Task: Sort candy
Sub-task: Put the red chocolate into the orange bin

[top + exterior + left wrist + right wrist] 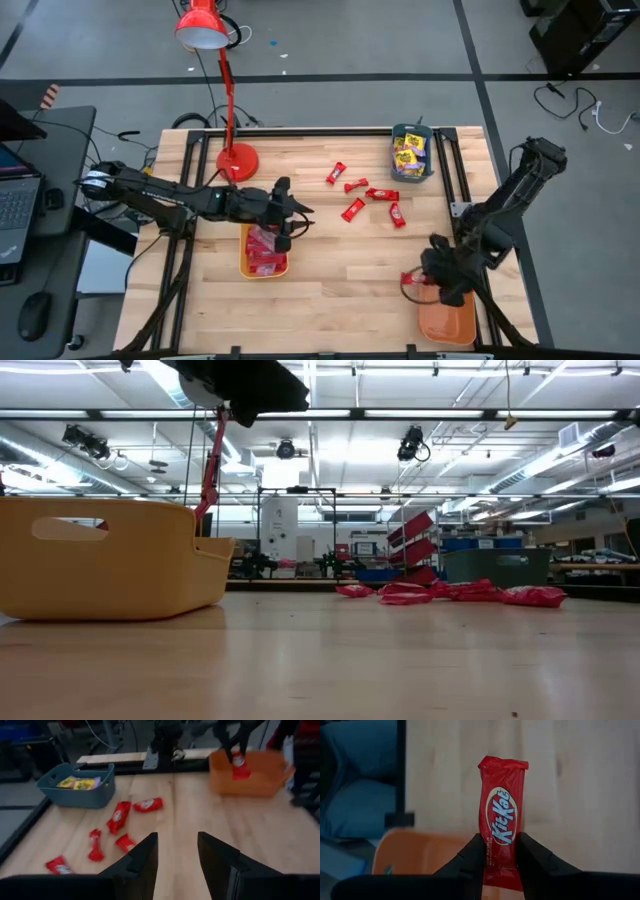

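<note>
The right gripper (499, 851) hangs at the near right corner of the wooden table (340, 290), just above the left rim of an orange tray (447, 322). Its two dark fingers (470, 857) pinch a red KitKat (501, 815) by its lower end, so the wrapper stands up between them; in the high view the same sweet (412, 279) shows as a red spot beside the gripper (432, 280).

The left gripper (176, 852) hovers near the middle of the table, above the far end of a yellow tray (264, 262) that holds a heap of red-wrapped sweets (264, 246). Its fingers (145, 857) are spread apart with nothing between them.

Five loose red candies (353, 209) lie scattered on the bare wood right of centre, toward the far side, apart from one another. Beyond them, at the far edge, a teal tray (411, 153) holds yellow packets (408, 152). A red desk lamp (225, 90) stands on the far left part of the table, its base just beyond the left arm.

From table height the yellow tray (100, 555) looms on the left, and the loose red wrappers (450, 592) lie farther off to the right.
</note>
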Controlling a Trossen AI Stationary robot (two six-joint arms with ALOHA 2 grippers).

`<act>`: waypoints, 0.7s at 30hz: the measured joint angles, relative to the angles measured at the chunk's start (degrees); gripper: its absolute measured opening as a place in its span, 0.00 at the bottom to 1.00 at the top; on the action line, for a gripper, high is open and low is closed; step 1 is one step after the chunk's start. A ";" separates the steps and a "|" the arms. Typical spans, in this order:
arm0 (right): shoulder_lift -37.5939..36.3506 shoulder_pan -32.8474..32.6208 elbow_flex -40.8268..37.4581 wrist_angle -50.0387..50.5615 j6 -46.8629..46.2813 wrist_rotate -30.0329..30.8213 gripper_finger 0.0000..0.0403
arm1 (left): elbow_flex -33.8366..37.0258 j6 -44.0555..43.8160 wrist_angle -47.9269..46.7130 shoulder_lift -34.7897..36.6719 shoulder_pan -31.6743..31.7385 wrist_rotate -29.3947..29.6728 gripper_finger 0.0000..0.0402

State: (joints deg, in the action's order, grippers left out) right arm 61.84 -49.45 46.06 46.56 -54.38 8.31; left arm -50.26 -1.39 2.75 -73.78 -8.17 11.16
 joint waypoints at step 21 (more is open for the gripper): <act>0.26 -20.63 0.01 11.23 -19.17 -4.09 0.22 | 0.00 1.16 39.18 -13.33 -11.36 2.66 0.35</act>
State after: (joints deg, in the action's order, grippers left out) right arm 62.10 -70.08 46.07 57.80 -73.55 4.22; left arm -50.26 -0.23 41.93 -87.11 -19.53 13.82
